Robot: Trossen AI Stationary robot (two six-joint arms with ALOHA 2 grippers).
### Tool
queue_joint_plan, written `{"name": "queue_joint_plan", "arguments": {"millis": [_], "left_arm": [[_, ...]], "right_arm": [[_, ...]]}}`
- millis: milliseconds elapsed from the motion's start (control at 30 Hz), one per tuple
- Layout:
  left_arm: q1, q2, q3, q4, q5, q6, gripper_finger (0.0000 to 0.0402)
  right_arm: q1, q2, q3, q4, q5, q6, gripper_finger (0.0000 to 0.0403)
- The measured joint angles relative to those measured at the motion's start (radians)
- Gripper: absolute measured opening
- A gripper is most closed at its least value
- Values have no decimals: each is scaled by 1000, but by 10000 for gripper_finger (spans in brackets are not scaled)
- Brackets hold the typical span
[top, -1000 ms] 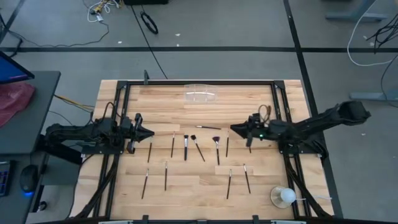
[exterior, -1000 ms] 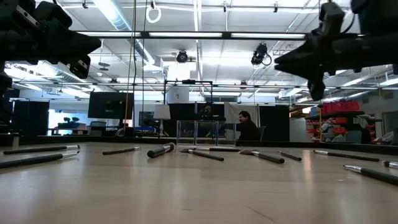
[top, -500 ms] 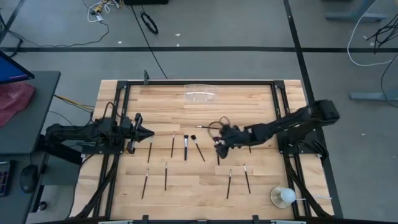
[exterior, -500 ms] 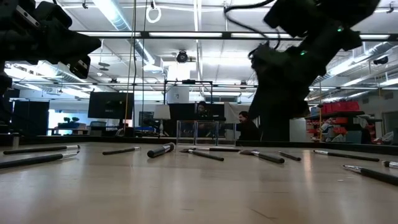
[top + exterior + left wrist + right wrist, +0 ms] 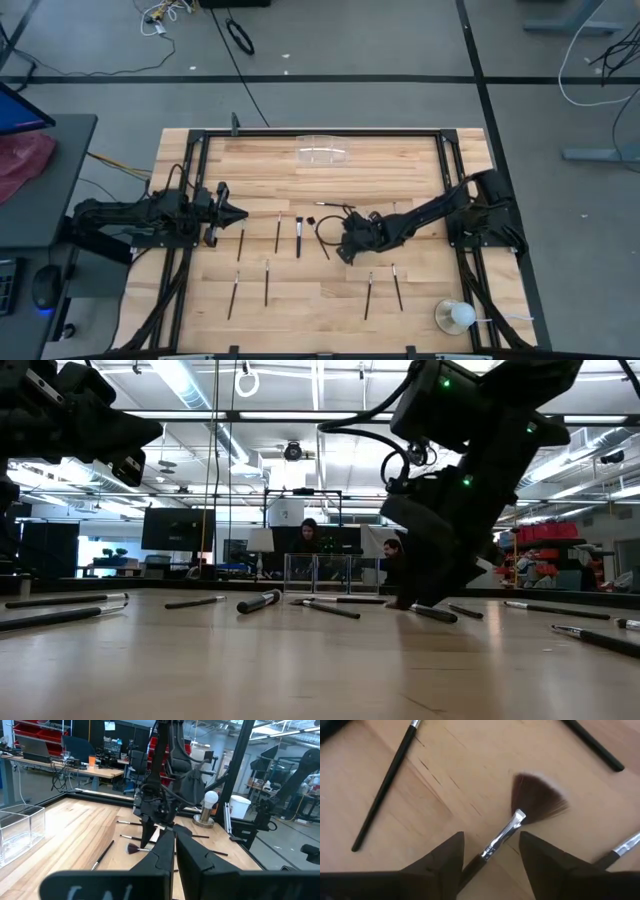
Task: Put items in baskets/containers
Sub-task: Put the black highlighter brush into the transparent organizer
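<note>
The wooden tabletop (image 5: 420, 150), framed by black rails, carries a clear plastic holder (image 5: 323, 153) near the middle of its far edge. Thin black makeup brushes (image 5: 278, 231) lie scattered across its middle and near half, among them a fan brush (image 5: 530, 805). A white round object (image 5: 460, 316) on a metal base stands by the near right corner.

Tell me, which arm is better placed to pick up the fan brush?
The right. Its gripper is open directly over the fan brush, fingers either side of the handle. The left gripper waits at the table's left edge, far from it.
</note>
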Motion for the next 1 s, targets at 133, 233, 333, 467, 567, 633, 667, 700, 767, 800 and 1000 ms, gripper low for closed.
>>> {"name": "queue_joint_plan", "arguments": {"millis": [133,233,333,467,567,633,667,700,767,800,1000], "left_arm": [[0,0,0,0,0,0,23],[0,0,0,0,0,0,23],[0,0,0,0,0,0,23],[0,0,0,0,0,0,23],[0,0,0,0,0,0,23],[0,0,0,0,0,0,23],[0,0,0,0,0,0,23],[0,0,0,0,0,0,23],[0,0,0,0,0,0,23],[0,0,0,0,0,0,23],[0,0,0,0,0,0,23]], "right_arm": [[1,6,-1,-21,4,-25,161],[2,24,0,-30,11,-40,126],[3,45,0,-25,21,-40,86],[3,51,-1,5,24,-40,33],[5,50,-2,22,30,-41,10],[5,51,-3,36,30,-41,11],[5,51,-4,48,34,-41,12],[7,51,-5,61,41,-41,12],[7,44,-7,87,45,-56,11],[6,34,-7,94,46,-61,10],[6,-51,-9,173,80,-150,9]]}}
